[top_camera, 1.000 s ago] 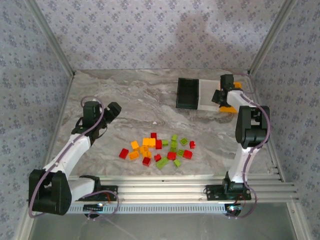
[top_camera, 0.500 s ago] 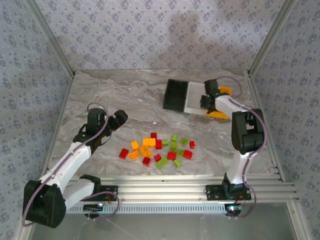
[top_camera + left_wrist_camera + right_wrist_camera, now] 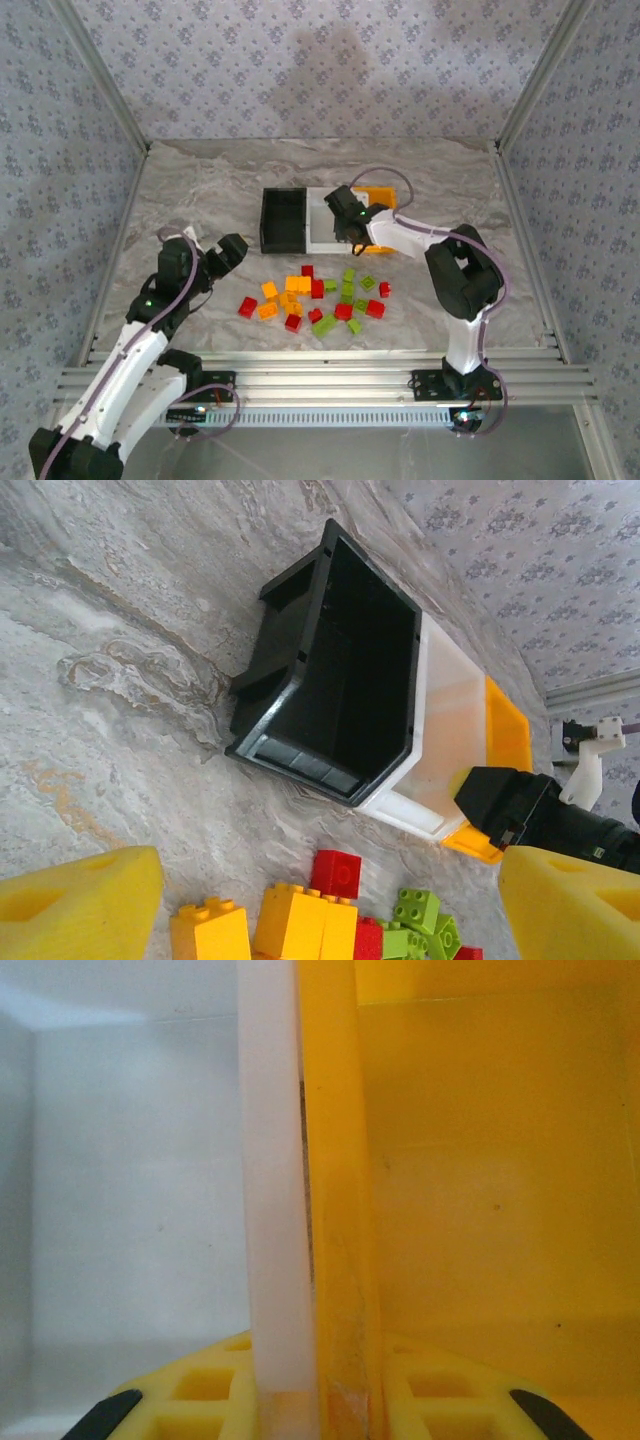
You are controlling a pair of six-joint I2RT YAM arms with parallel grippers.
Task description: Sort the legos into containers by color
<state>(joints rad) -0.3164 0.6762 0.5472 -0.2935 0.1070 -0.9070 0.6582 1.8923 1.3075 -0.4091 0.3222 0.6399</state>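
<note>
Now: right end effector [image 3: 310,1400] clamped narrow on shared wall between white and orange-yellow containers [image 3: 283,222]. Left end effector [image 3: 228,252] wide, empty; legos [image 3: 318,297] just ahead of it on desk [image 3: 200,180]. Risk: thin-wall grip slips, row swings into pile, scatters bricks.

red, yellow, green legos [image 3: 317,290] clustered near joined containers [image 3: 283,222]
</note>
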